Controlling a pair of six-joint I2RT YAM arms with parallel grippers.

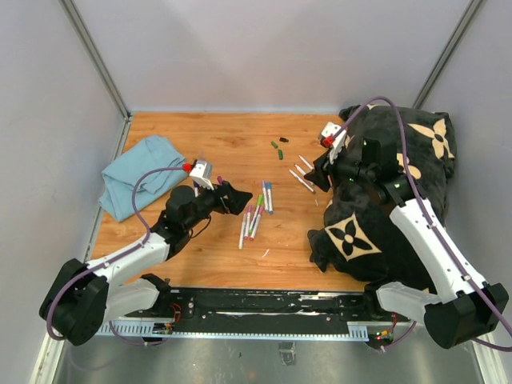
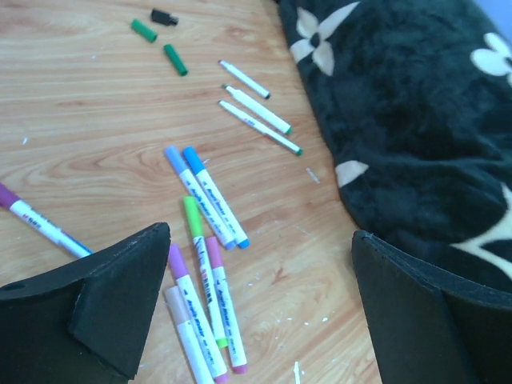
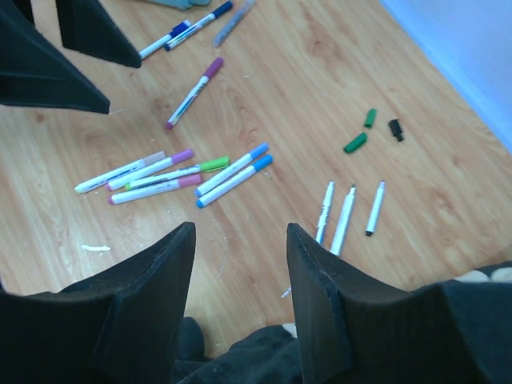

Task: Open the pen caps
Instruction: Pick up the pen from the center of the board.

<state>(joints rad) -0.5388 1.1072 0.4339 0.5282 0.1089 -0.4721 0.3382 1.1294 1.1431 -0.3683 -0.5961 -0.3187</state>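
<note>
- Judging by the layout, the job is about a quarter done. Three loose caps [image 2: 175, 60], two green and one black, lie on the far part of the tabletop [image 1: 200, 136], off any pen.
- Three bare pens [image 2: 258, 102] lie side by side near those caps, tips exposed.
- The remaining pen caps [image 2: 192, 158] sit mostly on six capped pens [image 2: 206, 210] bunched at mid-tabletop. Their colours are light blue, blue, green, pink, purple and one pale tint, and all are seated on their barrels.
- A purple-capped pen [image 3: 192, 92] lies alone, nearer the left arm. A few more pens [image 3: 182, 29] lie beyond it by the blue cloth [image 1: 136, 172], caps on as far as can be told.
- Left end effector [image 2: 260, 236]: the jaws are spread wide with nothing between them. The arm stretches low from its base toward the middle of the tabletop, and the end effector hovers just short of the bunch, aimed at it.
- Right end effector [image 3: 238, 240]: the jaws are part-open with a moderate gap, and empty. The arm reaches over the black cushion [image 1: 400, 176], with the end effector near the bare pens and tilted down toward the tabletop.
- Judged next requirement: take a capped pen from the bunch, one end effector on the barrel and the other on the cap.
</note>
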